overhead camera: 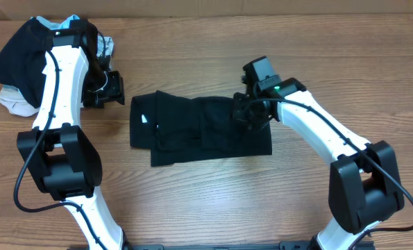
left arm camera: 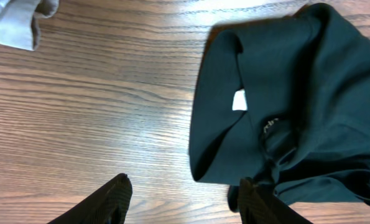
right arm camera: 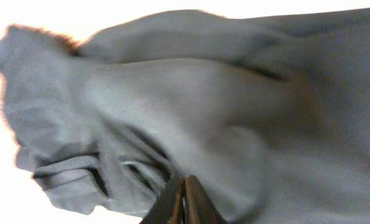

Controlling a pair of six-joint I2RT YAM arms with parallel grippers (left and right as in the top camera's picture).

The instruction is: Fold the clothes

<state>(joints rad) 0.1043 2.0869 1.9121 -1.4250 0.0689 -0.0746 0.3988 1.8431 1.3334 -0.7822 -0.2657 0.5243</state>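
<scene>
On the wooden table (overhead camera: 192, 201) the polo shirt (overhead camera: 199, 128) lies centre, already gathered into a rumpled rectangle; I judge it needs another fold and smoothing. My right gripper (overhead camera: 251, 113) hovers above its far right part, fingers clenched, cloth pinched or not I cannot tell. My left gripper (overhead camera: 114, 89) hovers spread just left, other clothes (overhead camera: 15, 69) heaped beyond.

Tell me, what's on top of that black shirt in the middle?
Nothing rests on the black polo shirt; the right tool hovers shut above its right end. The fabric beneath the tool and the shirt's folded-under layers are hidden.
</scene>
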